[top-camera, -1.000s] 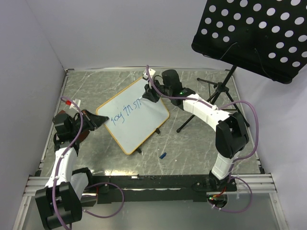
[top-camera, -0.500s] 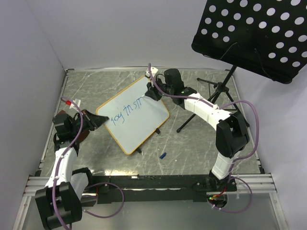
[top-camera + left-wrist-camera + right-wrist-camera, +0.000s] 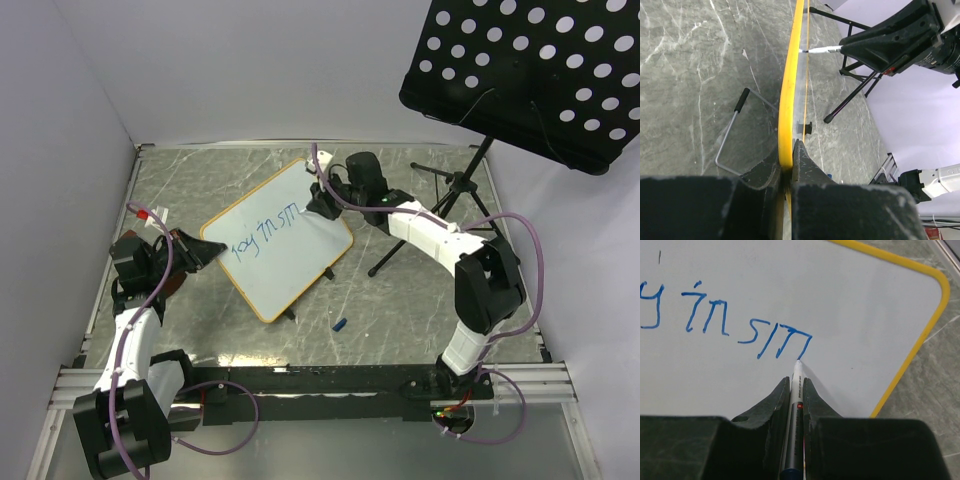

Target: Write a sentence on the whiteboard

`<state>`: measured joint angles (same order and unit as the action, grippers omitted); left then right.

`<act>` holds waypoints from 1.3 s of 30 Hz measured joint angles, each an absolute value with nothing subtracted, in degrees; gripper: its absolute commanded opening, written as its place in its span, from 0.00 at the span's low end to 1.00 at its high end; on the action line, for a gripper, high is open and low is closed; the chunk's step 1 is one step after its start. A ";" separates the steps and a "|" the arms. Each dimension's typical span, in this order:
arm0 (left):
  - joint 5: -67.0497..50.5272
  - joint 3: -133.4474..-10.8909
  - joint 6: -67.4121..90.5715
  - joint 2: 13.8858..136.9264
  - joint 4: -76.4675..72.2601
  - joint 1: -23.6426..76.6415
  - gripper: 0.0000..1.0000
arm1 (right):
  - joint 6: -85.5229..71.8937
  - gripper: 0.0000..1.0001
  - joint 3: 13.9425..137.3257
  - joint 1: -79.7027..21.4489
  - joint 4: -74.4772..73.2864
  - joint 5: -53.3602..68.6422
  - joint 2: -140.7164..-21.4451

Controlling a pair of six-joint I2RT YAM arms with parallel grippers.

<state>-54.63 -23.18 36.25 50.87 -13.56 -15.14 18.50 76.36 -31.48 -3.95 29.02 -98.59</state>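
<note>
we see the left gripper (image 3: 788, 160) clenched on the left edge of the whiteboard (image 3: 290, 265), which stands tilted on the table (image 3: 400, 300), while the right gripper (image 3: 796, 385), clamped on a marker (image 3: 794, 412), presses its tip to the board's face at the end of the blue sentence (image 3: 262, 232), reading roughly "joy in sm".
</note>
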 measured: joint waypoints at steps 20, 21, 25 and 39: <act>-55.20 -23.18 35.57 50.83 -14.02 -15.11 0.01 | 18.26 0.00 74.22 -29.52 -5.82 36.62 -91.85; -55.20 -23.18 35.57 50.83 -14.02 -15.11 0.01 | 18.35 0.00 73.41 -29.28 -5.87 38.46 -90.04; -55.22 -23.18 35.46 50.83 -14.02 -15.11 0.01 | 19.57 0.00 71.11 -28.23 -6.09 44.23 -84.79; -55.31 -23.18 35.35 50.87 -14.09 -15.09 0.01 | 24.80 0.00 61.80 -27.70 -12.60 53.23 -80.49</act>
<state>-55.31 -23.18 35.35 50.87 -14.09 -15.09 24.80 61.80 -27.70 -12.60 53.23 -80.49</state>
